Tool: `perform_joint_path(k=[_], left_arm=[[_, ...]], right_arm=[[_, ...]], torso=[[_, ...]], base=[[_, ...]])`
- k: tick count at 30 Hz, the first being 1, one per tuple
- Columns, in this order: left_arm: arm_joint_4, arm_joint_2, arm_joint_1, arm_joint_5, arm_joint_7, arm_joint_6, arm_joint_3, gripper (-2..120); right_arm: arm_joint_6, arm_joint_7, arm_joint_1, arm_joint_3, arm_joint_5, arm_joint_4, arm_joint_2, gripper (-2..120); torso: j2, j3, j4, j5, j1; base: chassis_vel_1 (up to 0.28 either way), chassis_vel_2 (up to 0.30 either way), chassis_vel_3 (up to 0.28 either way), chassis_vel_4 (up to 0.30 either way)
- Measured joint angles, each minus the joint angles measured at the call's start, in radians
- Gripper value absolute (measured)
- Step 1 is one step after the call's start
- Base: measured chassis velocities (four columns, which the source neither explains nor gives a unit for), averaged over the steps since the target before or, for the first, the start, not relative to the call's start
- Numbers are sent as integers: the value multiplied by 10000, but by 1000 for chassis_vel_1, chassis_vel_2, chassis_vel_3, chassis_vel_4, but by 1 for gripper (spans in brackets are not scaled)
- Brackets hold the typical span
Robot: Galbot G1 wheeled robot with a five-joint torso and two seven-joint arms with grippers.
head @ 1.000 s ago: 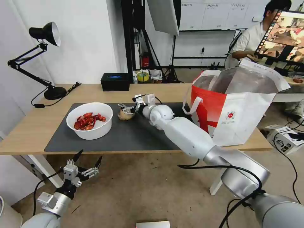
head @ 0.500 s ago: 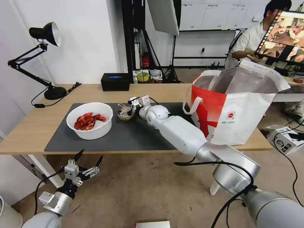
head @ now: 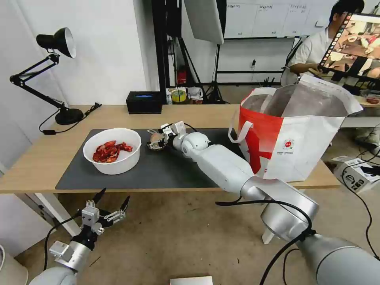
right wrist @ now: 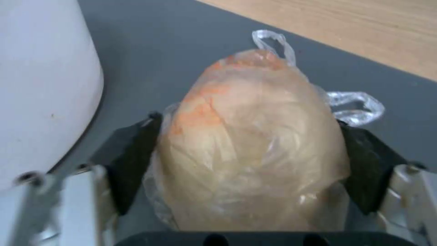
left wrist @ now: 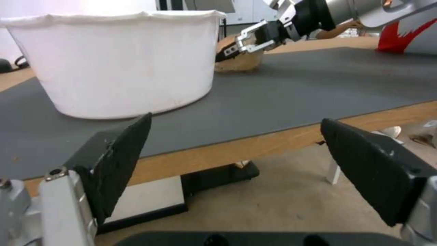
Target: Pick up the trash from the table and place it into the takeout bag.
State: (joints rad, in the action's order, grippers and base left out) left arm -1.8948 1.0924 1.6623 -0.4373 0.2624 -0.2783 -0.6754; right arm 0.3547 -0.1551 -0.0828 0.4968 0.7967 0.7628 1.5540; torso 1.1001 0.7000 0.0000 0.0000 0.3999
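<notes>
The right claw (head: 155, 141) reaches over the mat (head: 166, 168) on the table (head: 35, 164) and is closing around the knotted bag (right wrist: 248, 147) (beige lump inside), the pads at its sides but not yet gripping it, just beside the bowl (head: 112, 150). The takeout bag (head: 295, 130) stands open at the table's right end. The left claw (head: 106, 209) hangs below the table edge, spread wide and holding nothing.

You can't read any text here. The bag (head: 301, 130) carries a small round red logo (head: 288, 145) with tiny print under it, too small to make out. The whiteboard (head: 261, 18) behind has faint, illegible writing.
</notes>
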Motion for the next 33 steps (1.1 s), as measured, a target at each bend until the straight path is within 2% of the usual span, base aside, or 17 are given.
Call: perform_joint_path(k=[3, 4, 6, 7, 10, 11, 14, 15, 18, 20, 22, 23, 25, 26, 30, 31, 33], left_arm=[[-45, 21, 86, 10, 16, -17, -50, 100], [-45, 21, 86, 10, 16, -17, -50, 100], [-56, 36, 129, 15, 36, -39, -78, 100], [-56, 36, 129, 15, 36, -39, -78, 100], [-97, 51, 150, 19, 44, -56, -86, 100], [-97, 51, 150, 19, 44, -56, -86, 100], [-164, 31, 159, 22, 44, -57, -91, 100], [-164, 31, 159, 22, 44, -57, -91, 100], [-219, 35, 159, 24, 43, -58, -96, 100], [-239, 45, 162, 30, 42, -57, -93, 100], [-292, 79, 168, 71, 36, -57, -52, 100], [-292, 79, 168, 71, 36, -57, -52, 100], [-342, 112, 170, 155, 13, -50, 35, 100], [-342, 112, 170, 155, 13, -50, 35, 100], [-448, 151, 163, 257, -29, -16, 204, 100], [-448, 151, 163, 257, -29, -16, 204, 100], [-473, 194, 145, 286, -69, -2, 330, 100]], right_arm=[[31, 39, -29, 18, 3, 120, -68, 69], [31, 39, -29, 18, 3, 120, -68, 69], [86, 109, -42, 30, 23, 264, -160, 56], [86, 109, -42, 30, 23, 264, -160, 56], [118, 233, -75, 78, 238, 640, -386, 43], [118, 233, -75, 78, 238, 640, -386, 43], [60, 486, -40, 202, 780, 1691, -1077, 28], [60, 486, -40, 202, 780, 1691, -1077, 28], [44, 959, 7, 207, 1410, 3414, -2250, 15], [44, 1090, -6, 166, 1512, 3848, -2542, 13], [39, 1413, -172, -84, 1792, 5279, -3471, 7], [39, 1413, -172, -84, 1792, 5279, -3471, 7], [-61, 1681, -447, -375, 2181, 6787, -4508, 7], [-61, 1681, -447, -375, 2181, 6787, -4508, 7], [-221, 1939, -1169, -1246, 2516, 8739, -6242, 7], [-221, 1939, -1169, -1246, 2516, 8739, -6242, 7], [-280, 2065, -1660, -1859, 2610, 9600, -6927, 7]], torso=[[0, 0, 0, 0, 0], [0, 0, 0, 0, 0], [0, 0, 0, 1, 0], [0, 0, 0, 1, 0], [0, 0, 1, 1, 0], [0, 0, 1, 1, 0], [-1, 0, 3, 2, 0], [-1, 0, 3, 2, 0], [0, 0, -1, 3, 1], [-1, 0, -1, 4, 1], [-1, 0, -3, 4, 1], [-1, 0, -3, 4, 1], [0, -1, 0, 5, 0], [0, -1, 0, 5, 0], [0, -1, -4, 6, 0], [0, -1, -4, 6, 0], [0, -1, -5, 7, 0]], base=[[0, 0, 0, 0], [0, 0, 0, 0], [0, 0, 0, 0], [0, 0, 0, 0], [0, 0, 0, 0], [0, 0, 0, 0], [0, 0, 0, 0], [0, 0, 0, 0], [0, 0, 0, 0], [0, 0, 0, 0], [0, 0, 0, 0], [0, 0, 0, 0], [0, 0, 0, 0], [0, 0, 0, 0], [0, 0, 0, 0], [0, 0, 0, 0], [0, 0, 0, 0]])
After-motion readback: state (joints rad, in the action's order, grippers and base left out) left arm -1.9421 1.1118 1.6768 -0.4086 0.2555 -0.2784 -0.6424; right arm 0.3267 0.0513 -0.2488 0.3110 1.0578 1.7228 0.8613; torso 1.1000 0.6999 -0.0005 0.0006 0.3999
